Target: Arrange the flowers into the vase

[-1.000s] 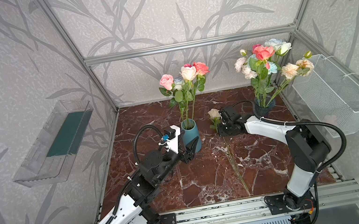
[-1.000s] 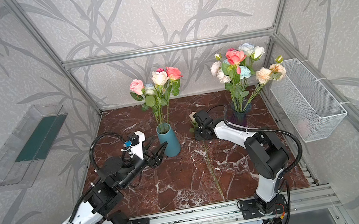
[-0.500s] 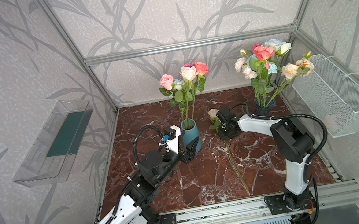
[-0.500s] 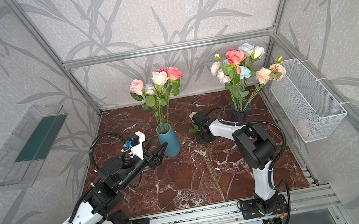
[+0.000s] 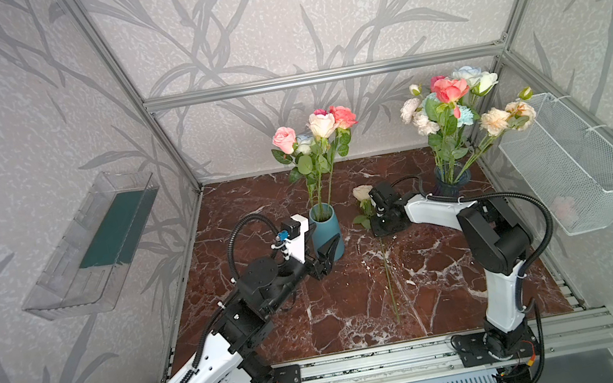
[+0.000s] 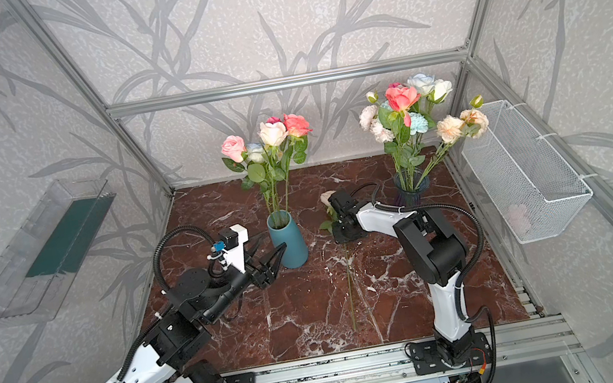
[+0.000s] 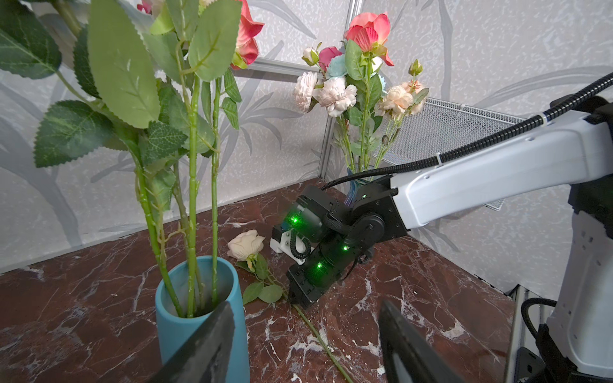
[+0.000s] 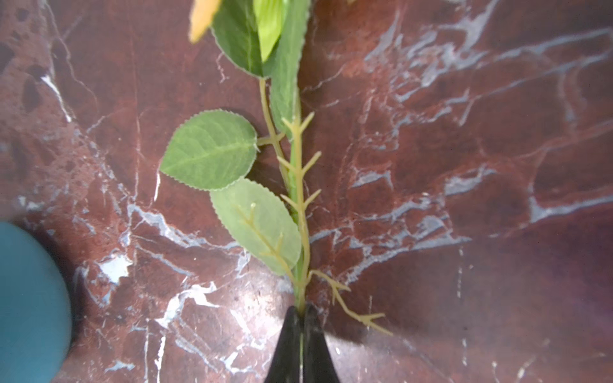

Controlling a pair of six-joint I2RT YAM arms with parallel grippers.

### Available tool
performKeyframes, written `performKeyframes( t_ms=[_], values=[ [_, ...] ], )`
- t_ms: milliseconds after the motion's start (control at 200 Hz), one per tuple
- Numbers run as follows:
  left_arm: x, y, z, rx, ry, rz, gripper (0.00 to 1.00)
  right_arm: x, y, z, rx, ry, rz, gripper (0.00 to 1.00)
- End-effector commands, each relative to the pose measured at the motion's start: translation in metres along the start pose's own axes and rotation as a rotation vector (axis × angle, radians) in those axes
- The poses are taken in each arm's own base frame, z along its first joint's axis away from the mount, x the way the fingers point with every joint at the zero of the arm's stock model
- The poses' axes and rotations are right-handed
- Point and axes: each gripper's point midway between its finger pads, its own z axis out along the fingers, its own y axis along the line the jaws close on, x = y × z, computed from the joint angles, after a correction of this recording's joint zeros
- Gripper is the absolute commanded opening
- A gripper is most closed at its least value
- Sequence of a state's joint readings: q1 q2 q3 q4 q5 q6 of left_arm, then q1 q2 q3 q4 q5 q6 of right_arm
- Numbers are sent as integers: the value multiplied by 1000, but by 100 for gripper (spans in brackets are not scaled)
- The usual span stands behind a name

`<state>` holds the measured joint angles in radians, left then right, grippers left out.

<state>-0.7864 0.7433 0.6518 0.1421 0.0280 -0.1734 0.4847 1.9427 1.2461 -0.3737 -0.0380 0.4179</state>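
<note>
Fig. At frame centre, I had just closed my right gripper (image 8: 302, 311) on the cream rose (image 5: 362, 193) lying on the marble floor (image 5: 358, 310); my left gripper (image 6: 273, 258), jaws apart, sat beside the teal vase (image 6: 290, 237).

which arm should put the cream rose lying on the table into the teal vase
Right. The right gripper is shut on the stem of the cream rose, near the teal vase; the left gripper hangs open and empty.

Bright, soft, even light fills both top views, shadows faint (wide-lens bending toward 3 and 9 o'clock); the right wrist view is blurry, marble floor (image 8: 464, 199) showing pale glare
</note>
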Motion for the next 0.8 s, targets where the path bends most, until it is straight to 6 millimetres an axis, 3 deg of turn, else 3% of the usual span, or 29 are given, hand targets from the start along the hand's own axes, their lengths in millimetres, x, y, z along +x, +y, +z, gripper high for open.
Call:
performKeyframes(
  t_ms=[0,110,200,220,450,795],
  values=[
    [-17,-2,-2,1,-38,12,70,-1,2,-23,-46,-43,32,0],
    [-17,-2,-2,-3,-38,17,70,-15,10,-51,-97,-142,47,0],
    [-17,0,-2,-15,-37,15,70,-17,11,-60,-109,-170,54,0],
    [-16,0,-2,-14,-36,15,70,-21,14,-71,-124,-196,54,0],
    [-13,-4,2,8,-18,-7,69,-13,12,-97,-151,-248,62,0],
    [13,-60,29,240,195,-126,72,-27,17,-203,-264,-510,109,0]
  ],
)
